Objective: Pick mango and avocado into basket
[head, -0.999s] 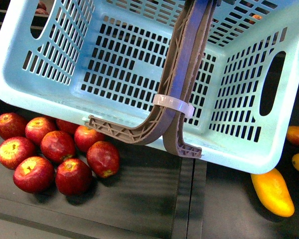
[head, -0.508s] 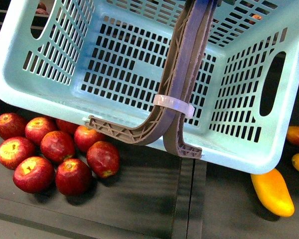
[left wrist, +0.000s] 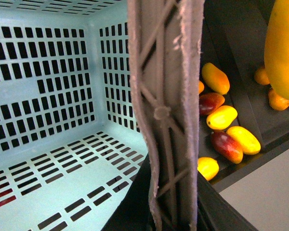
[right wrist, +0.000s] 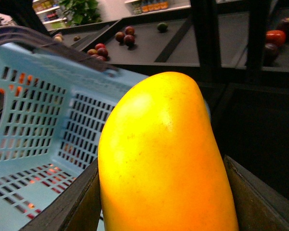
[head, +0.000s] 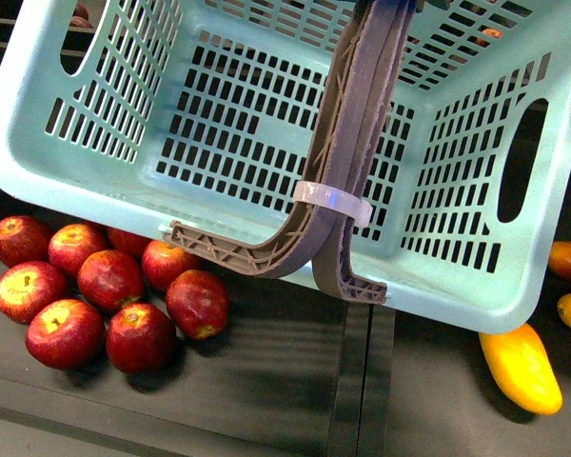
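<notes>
The mint-blue basket (head: pixel 457 286) hangs tilted over the dark display, and nothing lies inside it. Its brown-grey handles (head: pixel 347 143) are folded together and bound by a white zip tie (head: pixel 331 202). My left gripper (left wrist: pixel 173 219) is shut on those handles (left wrist: pixel 166 96), above the basket's slotted floor (left wrist: pixel 48 163). My right gripper (right wrist: pixel 166 192) is shut on the mango (right wrist: pixel 159 154), a bright yellow-orange one held just outside the basket's rim (right wrist: pixel 33 110). This mango also shows in the left wrist view (left wrist: pixel 284 43). No avocado is in view.
A heap of red apples (head: pixel 105 286) lies under the basket's left side. Loose mangoes (head: pixel 521 367) lie to the right, and the left wrist view shows several more mangoes (left wrist: pixel 226 130). A dark divider (head: pixel 362 381) splits the display. More fruit (right wrist: pixel 125 36) sits on far shelves.
A yellow mango that lay at the front view's far right edge earlier is gone from there. The basket has hardly moved.
</notes>
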